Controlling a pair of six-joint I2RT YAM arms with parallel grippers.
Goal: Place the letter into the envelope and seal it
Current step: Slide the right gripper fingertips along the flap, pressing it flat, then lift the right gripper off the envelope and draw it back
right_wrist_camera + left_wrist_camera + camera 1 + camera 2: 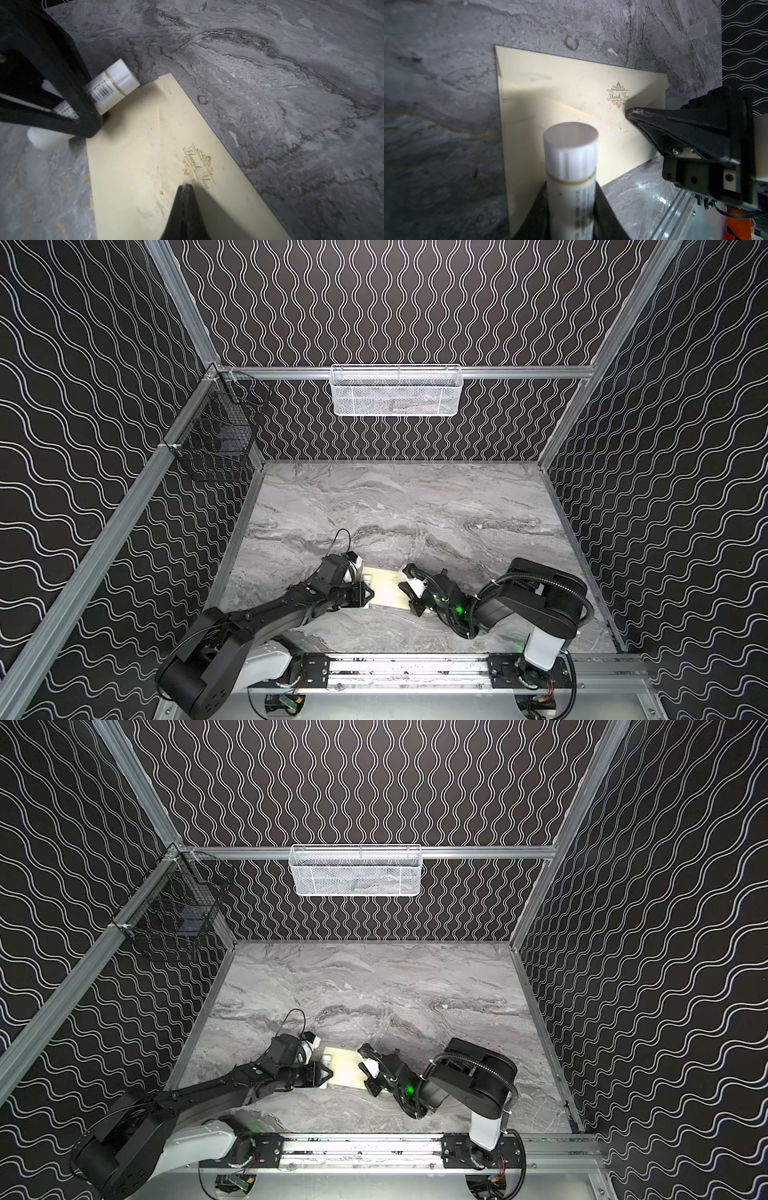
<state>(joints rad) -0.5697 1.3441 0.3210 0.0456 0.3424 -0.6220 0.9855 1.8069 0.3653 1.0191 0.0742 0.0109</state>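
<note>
**Two claws at the seal**

Your right claw (pixel 186 187), shut tight, presses its tip on the flap (pixel 182 133) of the envelope (pixel 571 93), which lies flat on the table (pixel 270 83). Your left claw (pixel 572 193) grips the glue stick (pixel 571 149) at its edge. No letter shows. Press firmly along the fold.

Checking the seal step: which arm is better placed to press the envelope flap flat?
Right: the right end effector, shut, rests on the envelope flap; the left end effector is holding the glue stick.

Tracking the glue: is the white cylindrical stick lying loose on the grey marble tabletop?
No, the left gripper holds the white cylindrical stick between its black fingers.
</note>
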